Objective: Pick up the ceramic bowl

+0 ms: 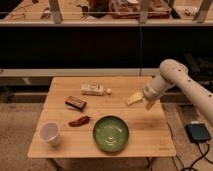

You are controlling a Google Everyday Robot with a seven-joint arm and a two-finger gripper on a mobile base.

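The ceramic bowl [110, 133] is a wide, shallow, glossy green bowl with pale rings inside. It sits upright near the front edge of the wooden table [145, 137], a little right of centre. My gripper [140, 100] hangs from the white arm coming in from the right. It is above the table's right side, behind and to the right of the bowl, and apart from it.
A small white cup [50, 133] stands at the front left. A reddish-brown item [79, 121] lies left of the bowl, a dark packet [75, 103] behind it, and a white bottle [95, 90] lies on its side at the back. A dark device [198, 132] lies on the floor, right.
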